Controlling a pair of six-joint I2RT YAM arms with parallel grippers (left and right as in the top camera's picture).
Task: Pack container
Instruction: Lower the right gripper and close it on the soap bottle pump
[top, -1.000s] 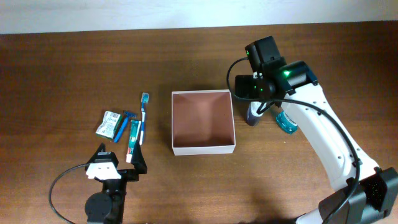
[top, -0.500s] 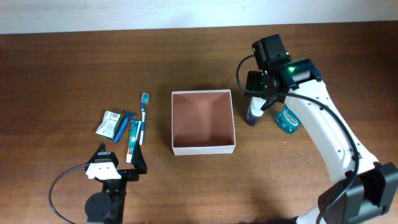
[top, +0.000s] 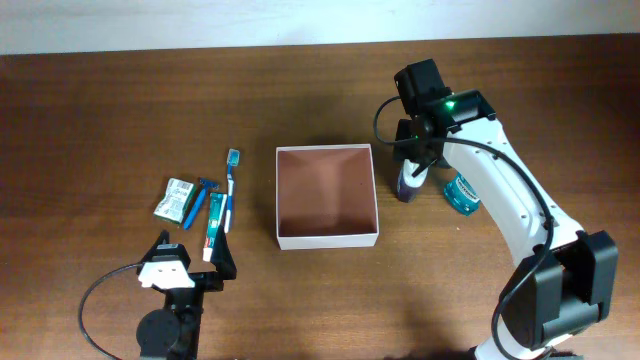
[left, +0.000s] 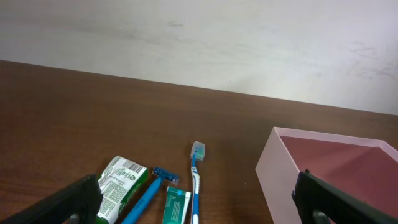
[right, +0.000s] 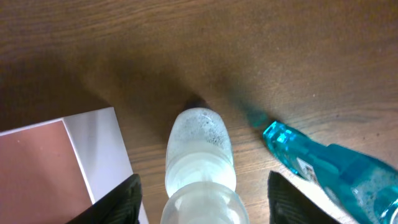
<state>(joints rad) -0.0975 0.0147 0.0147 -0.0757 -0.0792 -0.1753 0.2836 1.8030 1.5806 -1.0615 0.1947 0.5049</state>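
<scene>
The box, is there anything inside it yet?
Empty. From overhead, the box shows only its bare reddish-brown floor; the toothbrush lies outside it.

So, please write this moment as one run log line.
right gripper: open around bottle | left gripper: open, holds nothing | container: empty

The container (top: 328, 240) has white walls and a reddish-brown inside; the table (top: 120, 100) is dark brown, wood-grained; out at nine o'clock lie a green-and-white printed packet (top: 177, 198) and a blue razor (top: 198, 205); at three o'clock, a see-through teal bottle (top: 463, 193).
</scene>
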